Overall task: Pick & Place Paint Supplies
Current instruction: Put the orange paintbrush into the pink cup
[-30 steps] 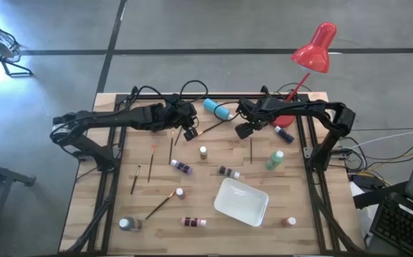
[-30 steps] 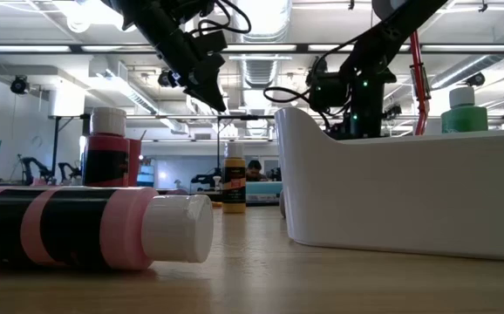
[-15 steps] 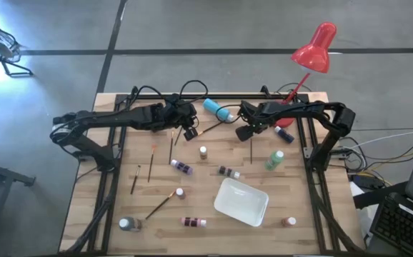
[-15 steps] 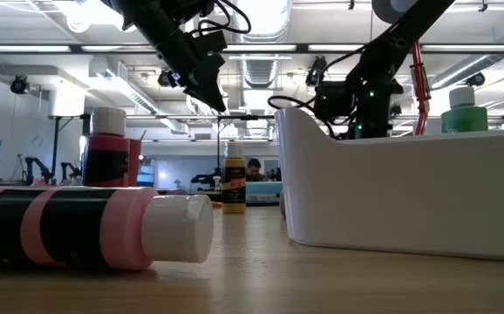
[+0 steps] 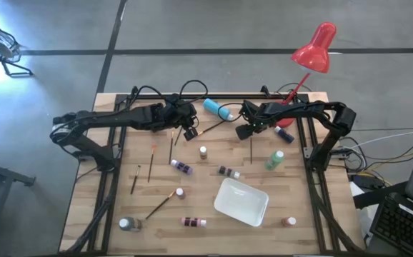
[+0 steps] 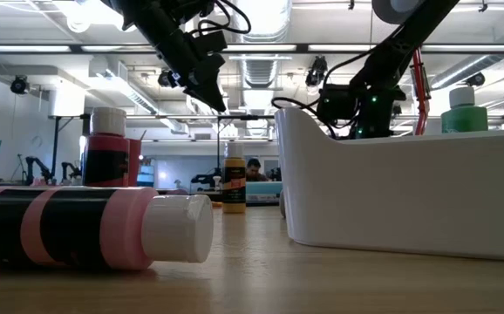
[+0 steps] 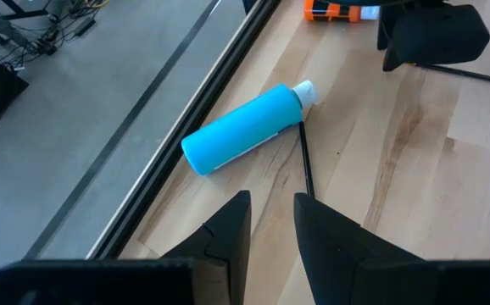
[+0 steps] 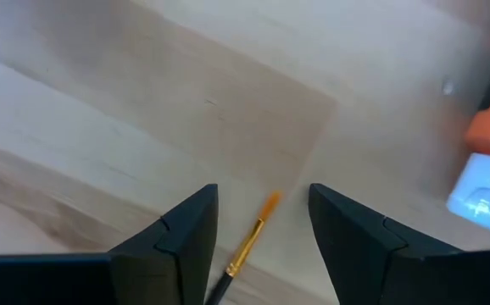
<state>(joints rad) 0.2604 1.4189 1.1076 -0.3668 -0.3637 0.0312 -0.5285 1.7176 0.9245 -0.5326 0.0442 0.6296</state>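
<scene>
Wooden table [image 5: 299,235], teal bottle [image 5: 216,108] near far edge, tray [image 5: 241,202] mid-front

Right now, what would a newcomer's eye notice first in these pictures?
The red desk lamp at the table's far right corner stands out. Below it, both arms meet at the far edge beside a lying blue bottle. The right gripper hangs open over an orange-tipped paintbrush; a white tray sits nearer.

Two black jointed arms, matte housings; loose black cables looping off both upper links; left gripper [image 7: 270,233] and right gripper [image 8: 262,233] each carry two dark, wedge-shaped fingers.
</scene>
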